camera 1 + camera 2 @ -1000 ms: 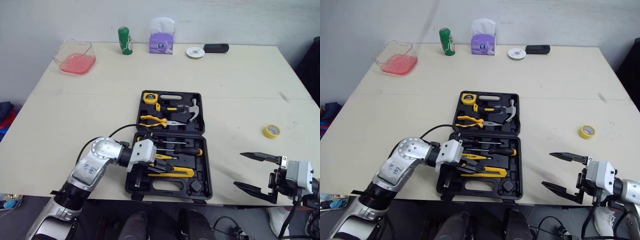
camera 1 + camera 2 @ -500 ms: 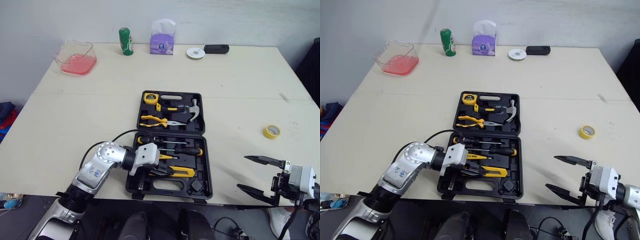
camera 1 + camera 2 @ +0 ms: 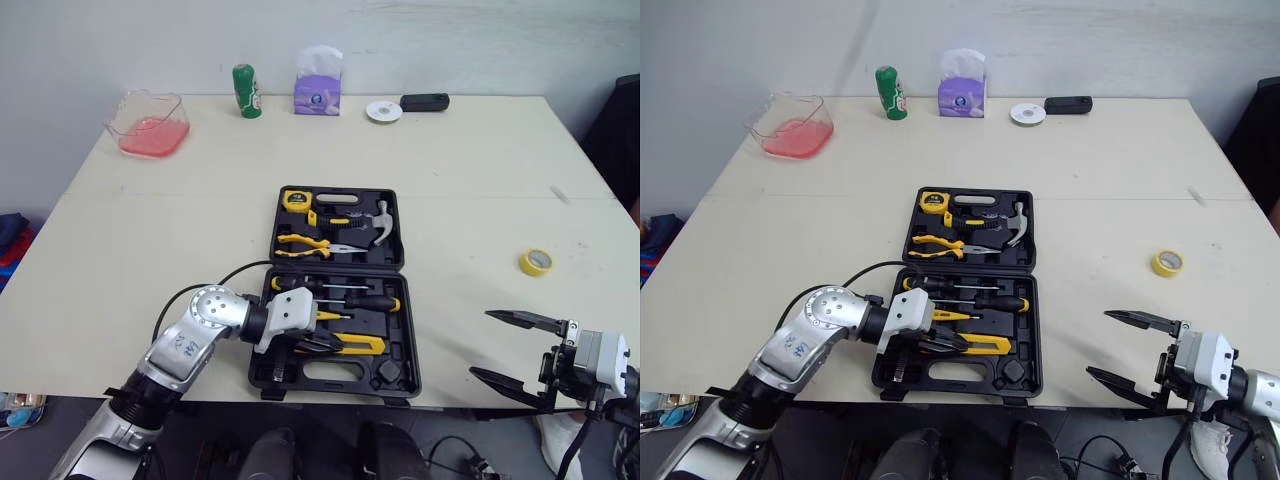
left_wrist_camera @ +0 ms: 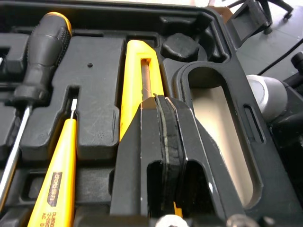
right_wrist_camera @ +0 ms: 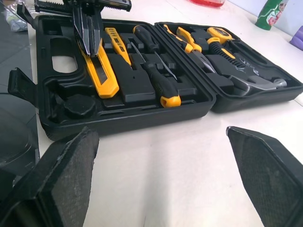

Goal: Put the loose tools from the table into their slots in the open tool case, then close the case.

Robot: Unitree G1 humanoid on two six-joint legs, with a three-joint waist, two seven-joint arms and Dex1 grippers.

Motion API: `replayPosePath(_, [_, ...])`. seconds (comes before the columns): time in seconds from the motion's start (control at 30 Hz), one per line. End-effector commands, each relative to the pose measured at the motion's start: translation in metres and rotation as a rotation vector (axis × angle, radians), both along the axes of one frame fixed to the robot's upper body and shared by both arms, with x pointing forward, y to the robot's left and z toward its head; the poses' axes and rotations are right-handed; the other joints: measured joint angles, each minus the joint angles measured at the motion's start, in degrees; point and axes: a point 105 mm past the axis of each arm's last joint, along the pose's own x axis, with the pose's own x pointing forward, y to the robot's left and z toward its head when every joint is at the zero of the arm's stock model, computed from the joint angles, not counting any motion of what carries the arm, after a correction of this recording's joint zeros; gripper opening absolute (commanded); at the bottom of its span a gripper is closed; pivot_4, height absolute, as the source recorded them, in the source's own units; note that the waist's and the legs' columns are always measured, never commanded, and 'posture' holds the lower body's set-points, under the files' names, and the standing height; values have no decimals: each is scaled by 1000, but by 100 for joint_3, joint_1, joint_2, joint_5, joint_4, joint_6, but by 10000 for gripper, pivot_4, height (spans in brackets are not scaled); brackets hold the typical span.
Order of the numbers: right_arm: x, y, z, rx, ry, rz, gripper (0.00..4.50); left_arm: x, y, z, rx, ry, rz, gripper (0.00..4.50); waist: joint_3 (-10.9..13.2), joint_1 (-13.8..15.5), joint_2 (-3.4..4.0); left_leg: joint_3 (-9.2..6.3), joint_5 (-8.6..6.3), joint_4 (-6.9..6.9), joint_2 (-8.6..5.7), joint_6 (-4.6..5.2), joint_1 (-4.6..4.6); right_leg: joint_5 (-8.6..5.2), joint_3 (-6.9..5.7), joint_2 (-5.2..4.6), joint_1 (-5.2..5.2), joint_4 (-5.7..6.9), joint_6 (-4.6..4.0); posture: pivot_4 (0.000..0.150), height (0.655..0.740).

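Seemingly a lab test room: bare white wall [image 3: 450,40], pale table [image 3: 150,220], stray tissue box [image 3: 317,82].

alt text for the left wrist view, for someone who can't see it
The left tool, shut, has its tips on a yellow utility knife lying in its slot in the black tool case. Beside the knife lie a yellow tester screwdriver and a black-handled screwdriver.
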Motion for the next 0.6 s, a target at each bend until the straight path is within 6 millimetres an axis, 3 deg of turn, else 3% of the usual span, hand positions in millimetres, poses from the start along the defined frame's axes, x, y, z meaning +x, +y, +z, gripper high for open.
replayPosePath(0.03, [-1, 1, 9, -7, -32, 7, 45000, -4, -3, 9, -94, -36, -29, 390, 2, 1, -3, 0, 0, 0, 0, 0, -1, 0, 0, 0, -1, 0, 0, 1500, 7400])
replayPosePath(0.13, [-1, 2, 9, -6, -30, 9, 45000, -3, -6, 19, -152, -77, -41, 390, 3, 19, -4, -1, 0, 0, -1, 2, -10, 0, -3, -1, -7, -4, 0, 1500, 7400])
replayPosePath(0.33, [-2, 6, 11, -3, -26, 15, 45000, 3, -5, 10, -108, -95, -5, 390, 3, 6, -4, 0, -1, -1, 0, 4, -12, 0, -6, 1, -7, -8, 0, 1500, 7400])
replayPosePath(0.6, [0, 11, 14, -2, -24, 18, 45000, 11, 2, -19, 64, -50, 65, 390, 3, 13, -5, 0, -2, -3, 0, 4, -10, 0, -5, 0, -6, -8, 1, 1500, 7400])
